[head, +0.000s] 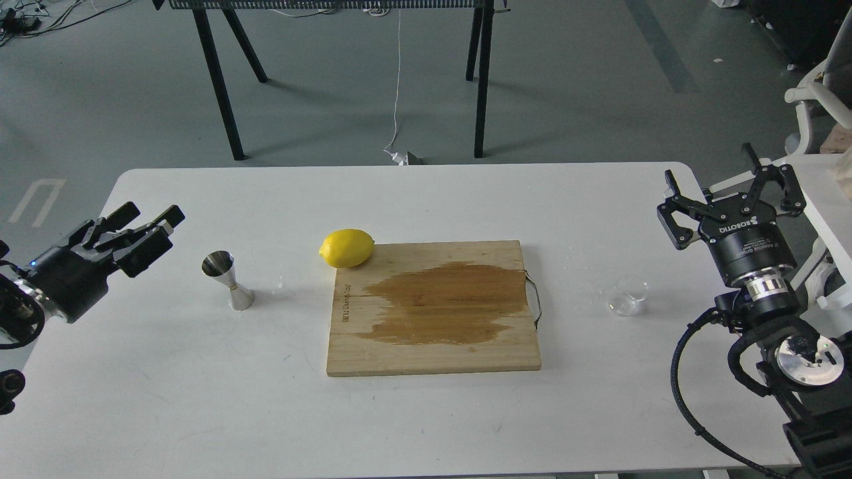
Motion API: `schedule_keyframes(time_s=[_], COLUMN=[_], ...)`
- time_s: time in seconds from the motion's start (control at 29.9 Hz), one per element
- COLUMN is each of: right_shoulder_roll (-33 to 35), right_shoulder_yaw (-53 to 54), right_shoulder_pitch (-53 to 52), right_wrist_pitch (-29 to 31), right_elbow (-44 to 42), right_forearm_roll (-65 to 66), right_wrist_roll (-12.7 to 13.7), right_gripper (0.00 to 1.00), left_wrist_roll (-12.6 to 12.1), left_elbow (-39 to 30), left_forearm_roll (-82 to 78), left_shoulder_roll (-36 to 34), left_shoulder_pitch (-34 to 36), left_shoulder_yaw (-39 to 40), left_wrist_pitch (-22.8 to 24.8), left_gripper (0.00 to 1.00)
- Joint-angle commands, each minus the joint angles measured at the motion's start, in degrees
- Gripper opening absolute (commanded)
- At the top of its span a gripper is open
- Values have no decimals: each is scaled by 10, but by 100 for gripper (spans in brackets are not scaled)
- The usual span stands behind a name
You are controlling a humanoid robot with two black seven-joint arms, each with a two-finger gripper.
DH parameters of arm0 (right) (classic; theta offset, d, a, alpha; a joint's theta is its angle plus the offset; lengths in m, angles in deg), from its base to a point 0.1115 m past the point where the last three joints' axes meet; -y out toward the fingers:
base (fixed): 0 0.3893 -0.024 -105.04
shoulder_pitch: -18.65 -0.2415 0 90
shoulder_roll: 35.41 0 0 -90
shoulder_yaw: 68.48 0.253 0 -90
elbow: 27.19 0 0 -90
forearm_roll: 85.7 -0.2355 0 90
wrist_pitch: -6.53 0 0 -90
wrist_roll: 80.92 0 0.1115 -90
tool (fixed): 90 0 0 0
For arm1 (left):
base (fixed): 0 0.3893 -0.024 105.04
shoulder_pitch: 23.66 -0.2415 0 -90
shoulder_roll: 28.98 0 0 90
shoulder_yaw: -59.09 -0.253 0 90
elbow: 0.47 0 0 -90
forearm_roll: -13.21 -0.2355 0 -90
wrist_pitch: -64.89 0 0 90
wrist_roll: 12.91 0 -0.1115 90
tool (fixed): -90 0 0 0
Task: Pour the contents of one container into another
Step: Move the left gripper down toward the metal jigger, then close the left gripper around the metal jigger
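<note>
At the far left the left arm enters low, its thick joints cut off by the picture's edge, and reaches out over the white table [166,399] with the left gripper [150,223] pointing right and slightly up. Its fingers stand wide apart and hold nothing.

Just right of it, clear of the fingers, the steel jigger [227,279] stands upright on the table with its wider cone on top. A few small droplets or specks lie on the table beside it, too small to identify.

Next comes a lemon [347,247], resting against the far left corner of a wooden cutting board [399,352]. A large dark wet-looking stain spreads across the board's middle, and a thin cord loop hangs at its right edge.

Well to the right of the board sits the clear glass cup [628,295], upright on the table. Its contents are hard to make out through the glass.

At the far right the right arm rises from the lower corner, partly cropped, its wrist turned upward. The right gripper [732,193] is spread wide, empty, raised beyond the cup and apart from it.
</note>
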Motion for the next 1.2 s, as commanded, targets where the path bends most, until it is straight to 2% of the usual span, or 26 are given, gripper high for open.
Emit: schedule_keyframes(time_s=[0.0,0.4,0.67,1.07,1.17], right_shoulder_roll=[0,0,0,2,3], right_shoulder_yaw=[0,1,0,0,1], right_shoulder_pitch=[1,3,2,4,6], right_wrist_pitch=[0,0,0,0,0], right_elbow=[-1,0,0,2,2], right_forearm_roll=[0,-1,-1,-2,-2], right_wrist_roll=[0,0,0,0,0], right_gripper=[99,99,99,99,99], left_wrist_roll=[0,0,0,0,0], left_elbow=[1,50,115,187,201], left_forearm_roll=[-20,-72,-105,-104,-101], left_shoulder_roll=[23,106,164,194,197], left_shoulder_pitch=[-27,-49,-48,-2,17], left_shoulder_yaw=[0,-15,-25,-27,-51], left_wrist_pitch=[-14,-28,-29,-27,-27], left_gripper=[99,99,99,99,99])
